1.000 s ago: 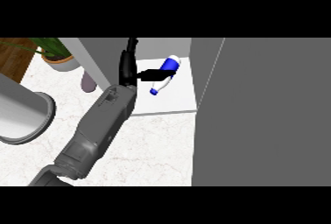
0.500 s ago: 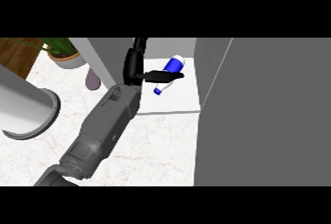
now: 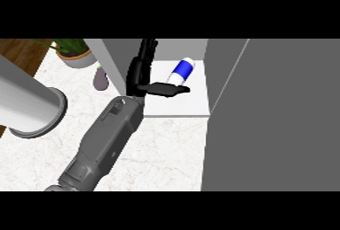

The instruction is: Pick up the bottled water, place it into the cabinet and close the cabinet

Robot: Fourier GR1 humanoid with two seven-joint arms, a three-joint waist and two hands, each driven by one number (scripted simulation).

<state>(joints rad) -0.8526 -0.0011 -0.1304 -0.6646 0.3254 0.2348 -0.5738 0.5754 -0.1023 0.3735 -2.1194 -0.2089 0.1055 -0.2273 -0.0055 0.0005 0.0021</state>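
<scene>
I count one bottled water (image 3: 182, 72), one cabinet (image 3: 199, 104) and one hand (image 3: 143, 74) in my view. Which hand it is I cannot tell from the arm's position alone; it comes up from the lower left of the view, so I take it as my left hand. The other hand does not show.

The bottle, white with a blue band, lies tilted on the cabinet's white floor, inside the opening. My hand stands upright at the cabinet's left wall with its fingers straight up and its thumb (image 3: 163, 89) stuck out flat to the right, across the bottle's lower end. Nothing is curled round the bottle; the hand is open.

Around it: the marble bench (image 3: 166, 148) in front, a large grey cylinder (image 3: 30, 110) lying at the left, a potted plant (image 3: 73, 53) at the upper left, and a small purple item (image 3: 100, 79) by the cabinet's outer wall. The grey cabinet door (image 3: 272, 117) fills the right side, swung open.

Against half a second ago, the thumb has moved to the bottle's lower end, and the bottle lies as it did in the opening.
</scene>
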